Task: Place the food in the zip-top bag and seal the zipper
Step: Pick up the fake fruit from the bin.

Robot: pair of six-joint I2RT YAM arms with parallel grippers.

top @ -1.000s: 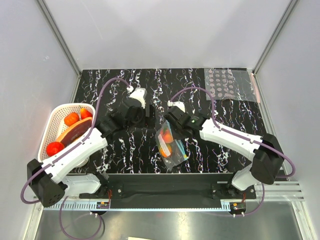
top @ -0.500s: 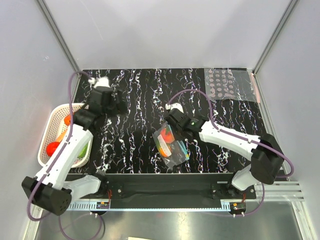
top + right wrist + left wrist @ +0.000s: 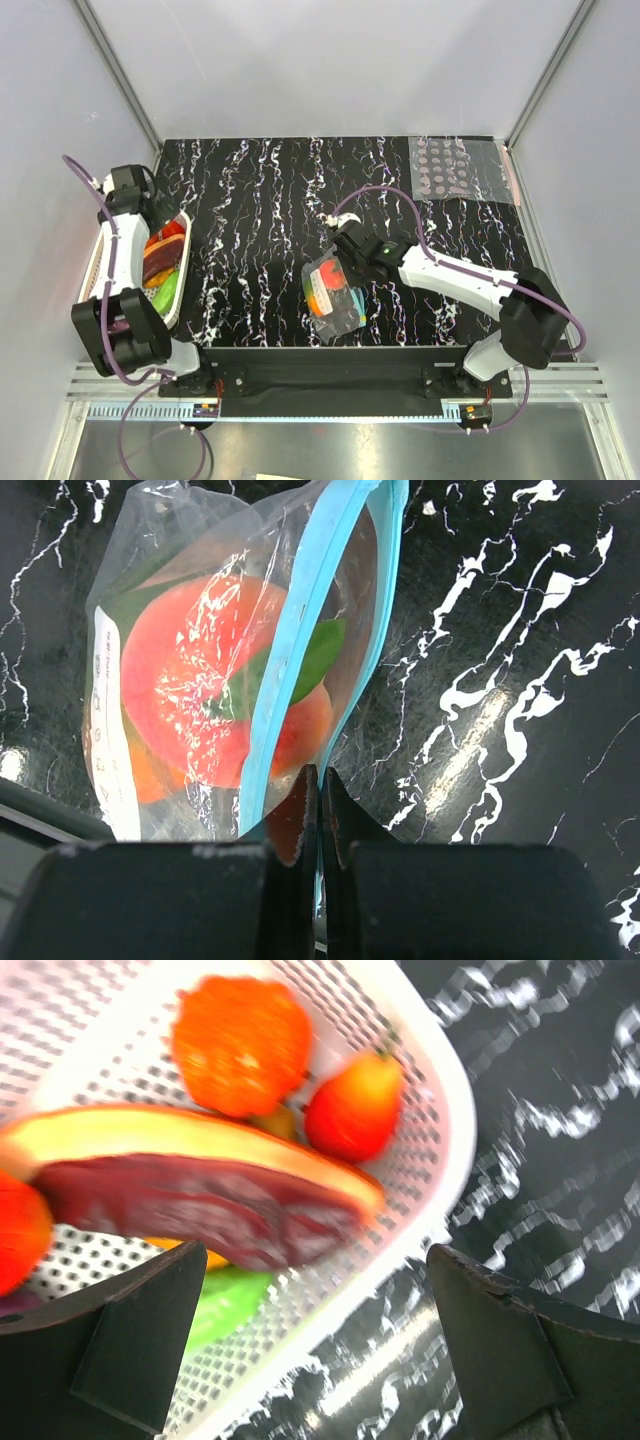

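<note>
The clear zip-top bag (image 3: 332, 292) lies on the black marbled table near the front middle. The food (image 3: 322, 278) is inside it: an orange-red fruit (image 3: 180, 690), a peach-pink one (image 3: 305, 725) and a green part (image 3: 320, 650). The light blue zipper (image 3: 300, 630) runs up the bag, and its two strips stand apart at the mouth. My right gripper (image 3: 320, 780) (image 3: 345, 262) is shut, pinching the zipper edge. My left gripper (image 3: 315, 1300) (image 3: 140, 212) is open and empty, hovering over the rim of the white basket (image 3: 440, 1130) at the far left.
The basket (image 3: 105, 250) holds other toy food: an orange fruit (image 3: 240, 1040), a small peach-coloured one (image 3: 355, 1105), a dark red slice (image 3: 200, 1205) and something green (image 3: 235, 1300). A clear sheet with grey dots (image 3: 462, 168) lies at the back right. Grey walls enclose the table.
My left arm swung from the table's middle to the far left over the basket. My right gripper drew the bag a little left and nearer, still pinching it.
</note>
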